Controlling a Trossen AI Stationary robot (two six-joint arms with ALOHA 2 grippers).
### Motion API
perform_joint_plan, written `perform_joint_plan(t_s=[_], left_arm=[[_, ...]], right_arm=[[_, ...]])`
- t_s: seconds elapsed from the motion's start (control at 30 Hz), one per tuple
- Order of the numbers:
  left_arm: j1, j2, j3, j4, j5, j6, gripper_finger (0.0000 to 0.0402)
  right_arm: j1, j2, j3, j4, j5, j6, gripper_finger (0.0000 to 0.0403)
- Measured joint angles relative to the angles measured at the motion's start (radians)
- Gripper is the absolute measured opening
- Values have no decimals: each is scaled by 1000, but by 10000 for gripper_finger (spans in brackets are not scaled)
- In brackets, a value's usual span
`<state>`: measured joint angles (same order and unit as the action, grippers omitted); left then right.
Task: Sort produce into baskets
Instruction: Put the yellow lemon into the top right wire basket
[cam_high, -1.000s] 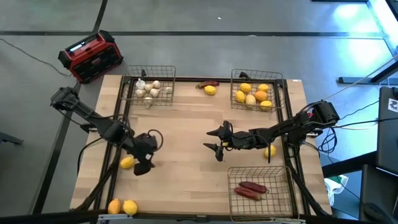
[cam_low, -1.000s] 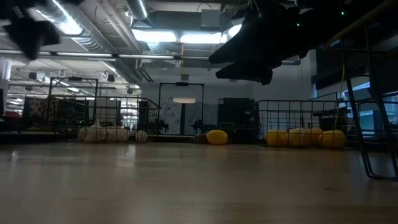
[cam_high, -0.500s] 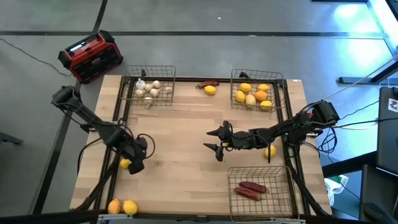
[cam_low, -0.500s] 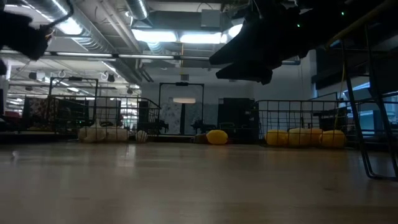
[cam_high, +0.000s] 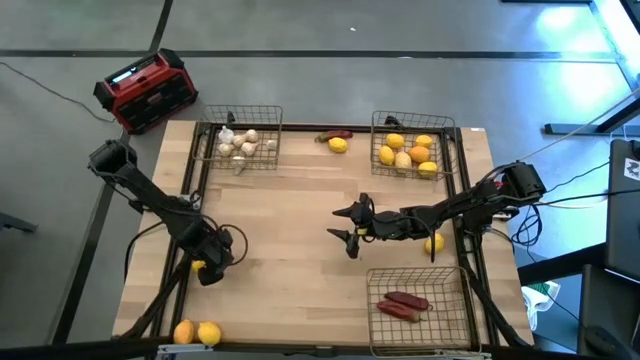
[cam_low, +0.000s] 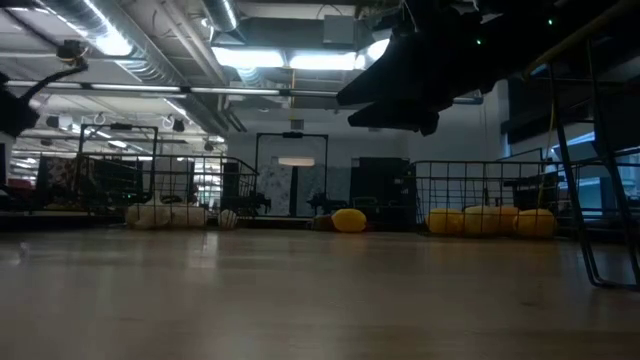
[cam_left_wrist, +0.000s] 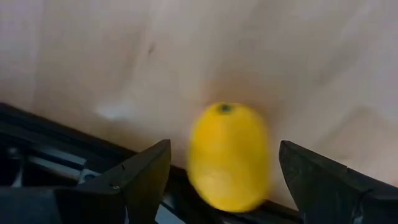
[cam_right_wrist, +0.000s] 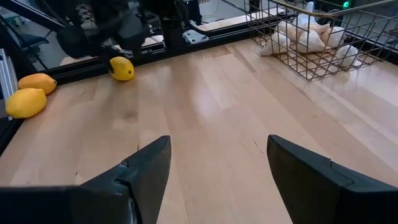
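While left gripper (cam_left_wrist: 227, 168) straddles lemon (cam_left_wrist: 228, 155), table-edge rail (cam_left_wrist: 68, 149) crowds it

I see a yellow lemon (cam_left_wrist: 228, 155) on pale wood table (cam_high: 290, 210), whitish bulbs (cam_high: 238, 145) in grey wire basket (cam_high: 268, 160), dark red peppers (cam_high: 402, 304), red-black box (cam_high: 146, 91).

Grey floor (cam_high: 400, 40) around wooden table (cam_high: 300, 200). Red and black box (cam_high: 145, 90) on floor beside it. Ceiling lights (cam_low: 290, 60) lit overhead.
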<state>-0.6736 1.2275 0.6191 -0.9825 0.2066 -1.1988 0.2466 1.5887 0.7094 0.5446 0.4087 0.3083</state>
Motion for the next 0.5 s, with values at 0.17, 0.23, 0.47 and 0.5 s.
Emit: perform_joint_plan(t_s=[0.17, 0.23, 0.47, 0.5], left_arm=[[-14, 62, -21, 2, 5, -19, 294], [-14, 79, -21, 5, 10, -23, 290], [-14, 89, -21, 7, 34, -19, 208], [-14, 89, -21, 9, 33, -19, 196]], right_arm=[[0, 0, 0, -1, 0, 0, 264], [0, 0, 0, -1, 0, 0, 264], [0, 0, 0, -2, 6, 0, 264], [0, 0, 0, -3, 10, 0, 264]])
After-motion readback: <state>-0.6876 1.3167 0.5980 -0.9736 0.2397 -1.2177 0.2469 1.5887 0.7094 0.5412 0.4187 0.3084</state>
